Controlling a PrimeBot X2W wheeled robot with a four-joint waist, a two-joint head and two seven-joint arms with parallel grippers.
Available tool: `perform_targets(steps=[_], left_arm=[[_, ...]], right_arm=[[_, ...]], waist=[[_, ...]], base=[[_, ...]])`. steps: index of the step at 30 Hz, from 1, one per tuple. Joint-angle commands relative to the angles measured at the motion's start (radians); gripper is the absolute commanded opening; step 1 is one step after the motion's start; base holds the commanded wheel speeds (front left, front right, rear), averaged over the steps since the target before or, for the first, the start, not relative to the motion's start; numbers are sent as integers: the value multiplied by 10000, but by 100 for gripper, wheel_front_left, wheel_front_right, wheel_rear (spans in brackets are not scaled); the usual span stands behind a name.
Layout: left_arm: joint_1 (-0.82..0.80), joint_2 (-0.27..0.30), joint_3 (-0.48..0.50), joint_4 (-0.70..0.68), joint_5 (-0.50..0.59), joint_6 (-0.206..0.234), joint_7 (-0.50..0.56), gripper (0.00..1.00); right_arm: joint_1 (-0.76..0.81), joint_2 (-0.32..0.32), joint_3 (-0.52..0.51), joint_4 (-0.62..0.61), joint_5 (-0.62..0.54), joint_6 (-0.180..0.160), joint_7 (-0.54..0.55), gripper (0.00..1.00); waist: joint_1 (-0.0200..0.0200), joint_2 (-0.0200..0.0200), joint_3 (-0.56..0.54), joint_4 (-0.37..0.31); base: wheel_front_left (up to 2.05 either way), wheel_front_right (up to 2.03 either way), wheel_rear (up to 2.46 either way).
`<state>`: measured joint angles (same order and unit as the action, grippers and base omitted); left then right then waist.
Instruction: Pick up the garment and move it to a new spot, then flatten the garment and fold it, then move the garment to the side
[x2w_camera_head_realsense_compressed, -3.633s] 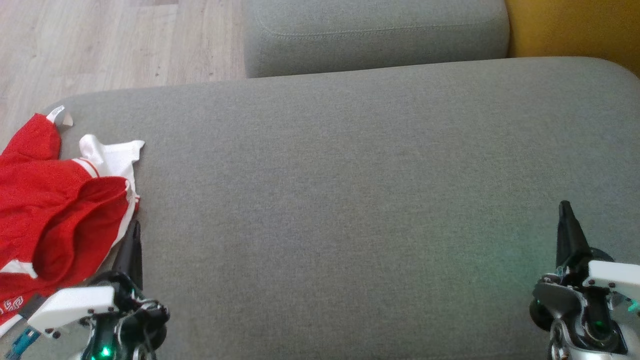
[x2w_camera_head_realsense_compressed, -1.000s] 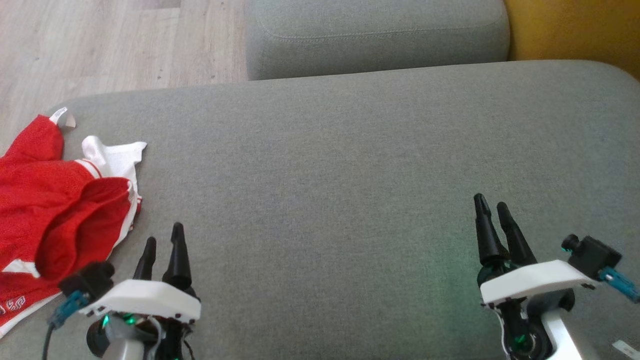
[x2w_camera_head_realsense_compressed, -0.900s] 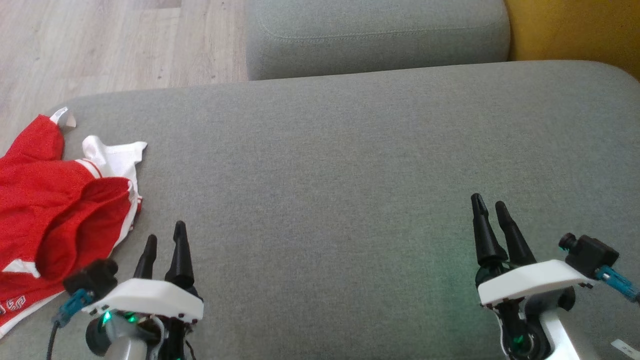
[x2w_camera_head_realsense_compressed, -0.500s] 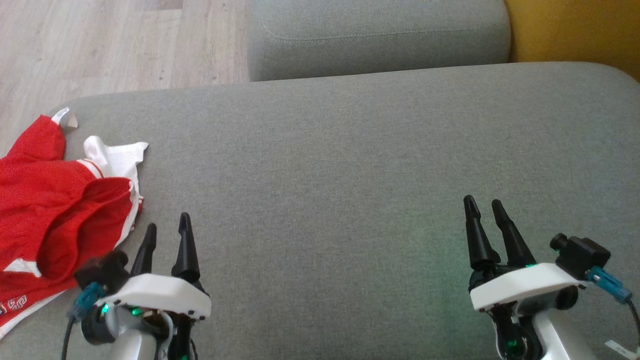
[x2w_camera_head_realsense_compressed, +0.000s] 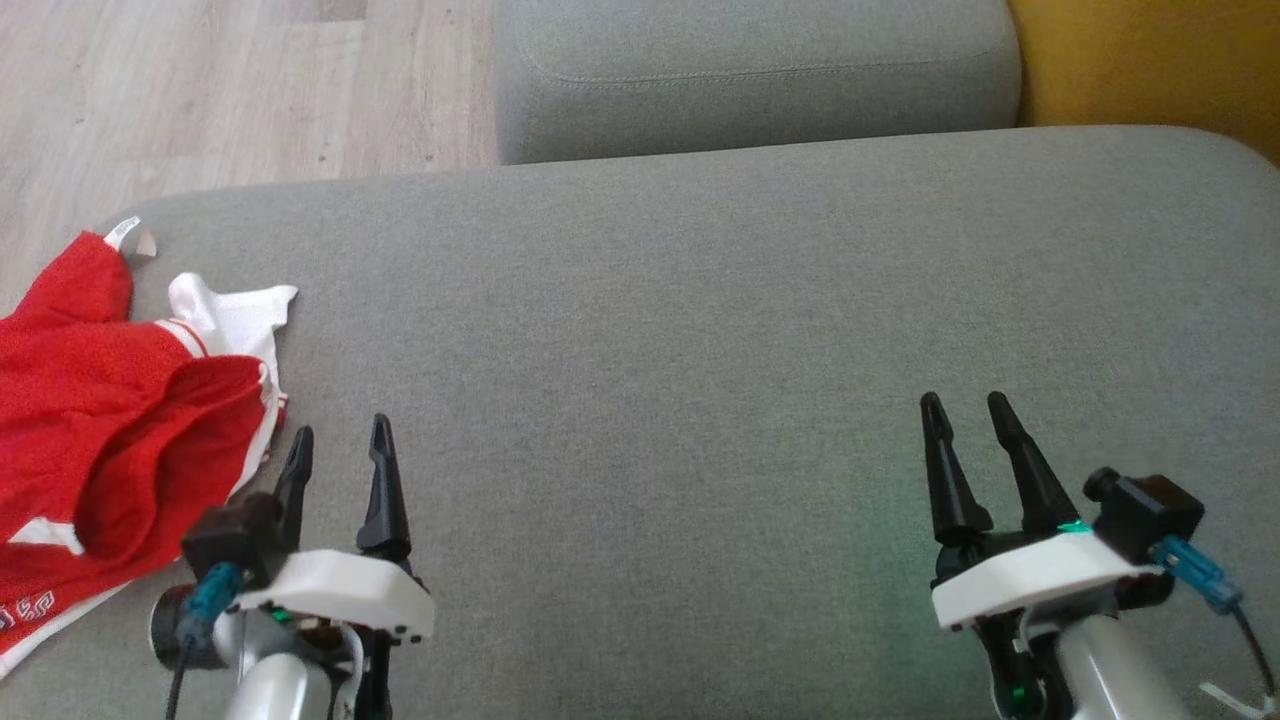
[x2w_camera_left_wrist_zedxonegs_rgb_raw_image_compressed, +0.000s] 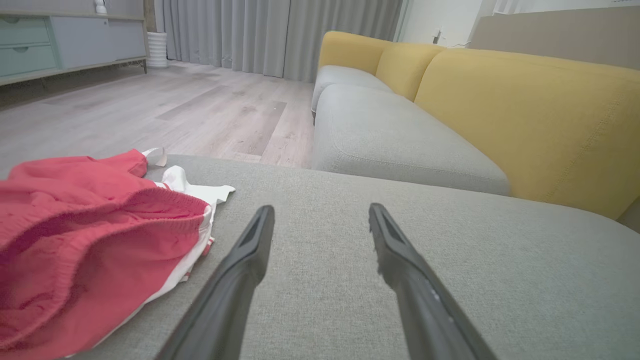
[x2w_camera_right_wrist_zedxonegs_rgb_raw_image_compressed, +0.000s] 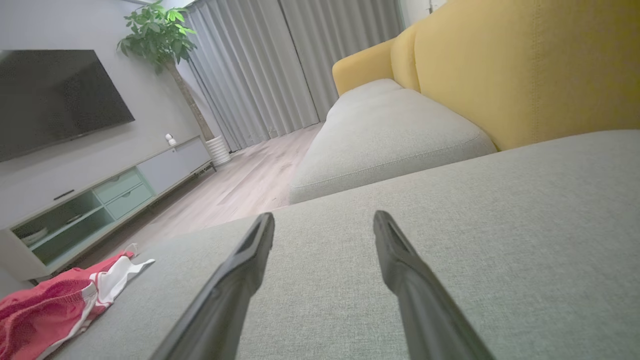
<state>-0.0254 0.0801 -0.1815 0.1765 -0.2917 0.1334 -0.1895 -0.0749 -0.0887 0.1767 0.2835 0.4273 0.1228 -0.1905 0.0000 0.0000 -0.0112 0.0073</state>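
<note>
A crumpled red and white garment (x2w_camera_head_realsense_compressed: 110, 420) lies at the left end of the grey sofa cushion (x2w_camera_head_realsense_compressed: 700, 330); the left wrist view has the garment (x2w_camera_left_wrist_zedxonegs_rgb_raw_image_compressed: 85, 235) at its left, and the right wrist view has the garment (x2w_camera_right_wrist_zedxonegs_rgb_raw_image_compressed: 50, 310) far off at its lower left. My left gripper (x2w_camera_head_realsense_compressed: 338, 447) hovers open just right of the garment, apart from it, nothing between its fingers. My right gripper (x2w_camera_head_realsense_compressed: 966, 417) stands open over bare cushion at the lower right, also empty.
A second grey seat cushion (x2w_camera_head_realsense_compressed: 750, 70) lies beyond the near one, with a yellow backrest (x2w_camera_head_realsense_compressed: 1150, 60) at the right. Wooden floor (x2w_camera_head_realsense_compressed: 200, 90) lies past the cushion's far left edge. A TV stand (x2w_camera_right_wrist_zedxonegs_rgb_raw_image_compressed: 100, 200) stands across the room.
Both arms have turned and come up the view since the oldest frame, their fingers now standing as open pairs. Over the last second each gripper crept a little forward. The garment has not moved.
</note>
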Motion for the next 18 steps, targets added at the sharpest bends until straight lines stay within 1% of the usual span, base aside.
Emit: perform_targets(steps=[1,18], left_arm=[[-593,172,229,-422,315,79,-174,100],[-616,166,-26,-596,2375,396,-671,100]], right_arm=[[-625,19,165,-324,-306,67,-160,100],[-668,144,388,-345,-2311,78,-661,100]], waist=[[0,0,-3,1],[0,0,-63,3]], base=[[0,0,0],[0,0,0]])
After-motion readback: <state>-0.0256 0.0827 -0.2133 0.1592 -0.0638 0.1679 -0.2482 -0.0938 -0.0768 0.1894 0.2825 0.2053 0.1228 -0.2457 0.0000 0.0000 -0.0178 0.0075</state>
